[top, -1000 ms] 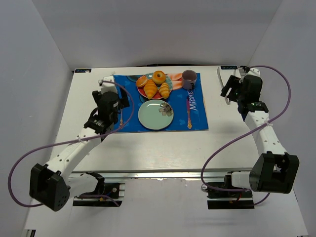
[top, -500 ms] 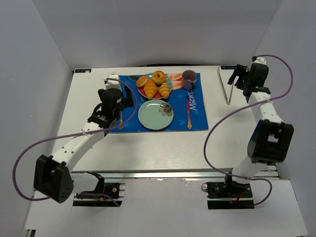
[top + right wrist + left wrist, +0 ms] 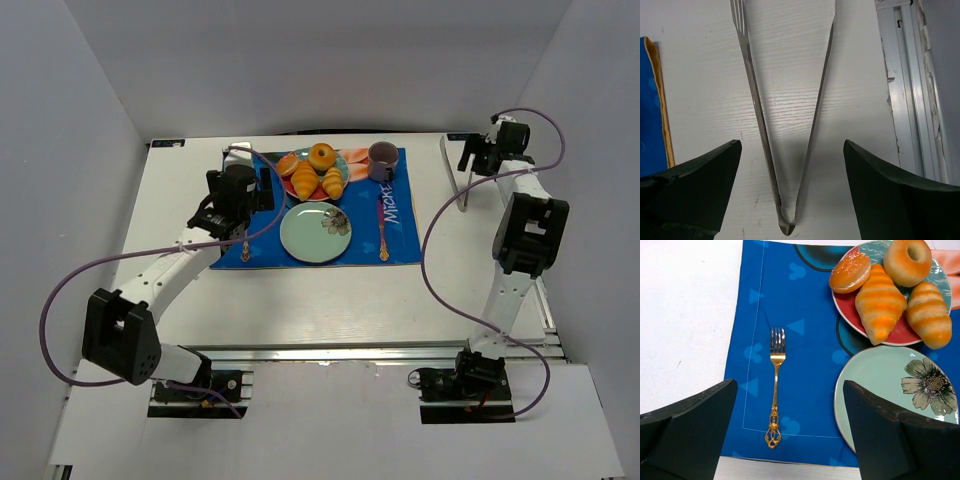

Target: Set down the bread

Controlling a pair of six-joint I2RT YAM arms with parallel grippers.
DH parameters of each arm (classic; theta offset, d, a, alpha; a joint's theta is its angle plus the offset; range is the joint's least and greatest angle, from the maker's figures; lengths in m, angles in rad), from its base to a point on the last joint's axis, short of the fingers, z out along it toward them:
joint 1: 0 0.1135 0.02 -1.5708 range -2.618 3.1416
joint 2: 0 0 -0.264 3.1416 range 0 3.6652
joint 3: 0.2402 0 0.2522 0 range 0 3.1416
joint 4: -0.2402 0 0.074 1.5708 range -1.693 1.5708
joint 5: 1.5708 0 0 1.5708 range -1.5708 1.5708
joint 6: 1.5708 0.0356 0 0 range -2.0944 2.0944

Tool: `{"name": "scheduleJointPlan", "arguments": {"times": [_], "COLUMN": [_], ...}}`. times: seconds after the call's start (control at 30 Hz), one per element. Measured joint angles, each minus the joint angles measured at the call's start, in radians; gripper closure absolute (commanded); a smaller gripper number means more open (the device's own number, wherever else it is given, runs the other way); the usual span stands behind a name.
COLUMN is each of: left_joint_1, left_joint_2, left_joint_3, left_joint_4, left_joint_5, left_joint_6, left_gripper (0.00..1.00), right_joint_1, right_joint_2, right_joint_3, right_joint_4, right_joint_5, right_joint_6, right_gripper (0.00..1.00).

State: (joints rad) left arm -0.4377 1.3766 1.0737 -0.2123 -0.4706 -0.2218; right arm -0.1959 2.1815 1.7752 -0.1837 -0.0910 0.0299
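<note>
- As far as these views show, nothing of the job is done yet: the bread (image 3: 928, 314), which I take to be the croissant nearer the table's right edge, lies on the red plate (image 3: 901, 334) at the far edge of the blue mat (image 3: 790, 300).
- It lies just beside the other croissant (image 3: 880, 302), with the ring doughnut (image 3: 907, 261) and a seeded bun (image 3: 850, 272) on the same plate.
- The pale green flower plate (image 3: 880, 390) sits just nearer me and holds no food; I judge that is where the bread belongs.
- My left gripper (image 3: 789, 405) hangs over the mat's left side above the gold fork (image 3: 775, 390), fingers spread wide and holding nothing.
- My right gripper (image 3: 790, 165) is at the table's far right corner, fingers apart on either side of the hinged end of the metal tongs (image 3: 757, 125), not touching them as far as I can see.
- What remains is everything: close on the tongs, carry them to the red plate, pinch the bread, and set it down.
</note>
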Motion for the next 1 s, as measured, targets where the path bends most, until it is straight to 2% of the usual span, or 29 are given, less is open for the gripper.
{"name": "scheduleJointPlan", "arguments": {"times": [0.37,0.7,1.0], "left_joint_1": [0.011,0.023,0.024], "left_joint_2": [0.041,0.041,0.041], "left_joint_3": [0.004,0.004,0.004], "left_joint_4": [-0.002,-0.003,-0.004], "left_joint_5": [0.009,0.010,0.008], "left_joint_6": [-0.016,-0.016,-0.016], "left_gripper": [0.02,0.02,0.02], "right_joint_1": [0.022,0.089,0.085], "right_joint_2": [0.097,0.195,0.253], "right_joint_3": [0.032,0.118,0.222], "right_joint_4": [-0.006,-0.032,-0.112], "right_joint_5": [-0.002,0.083,0.149], "right_joint_6": [-0.064,-0.077,-0.063], "right_gripper": [0.10,0.11,0.11]}}
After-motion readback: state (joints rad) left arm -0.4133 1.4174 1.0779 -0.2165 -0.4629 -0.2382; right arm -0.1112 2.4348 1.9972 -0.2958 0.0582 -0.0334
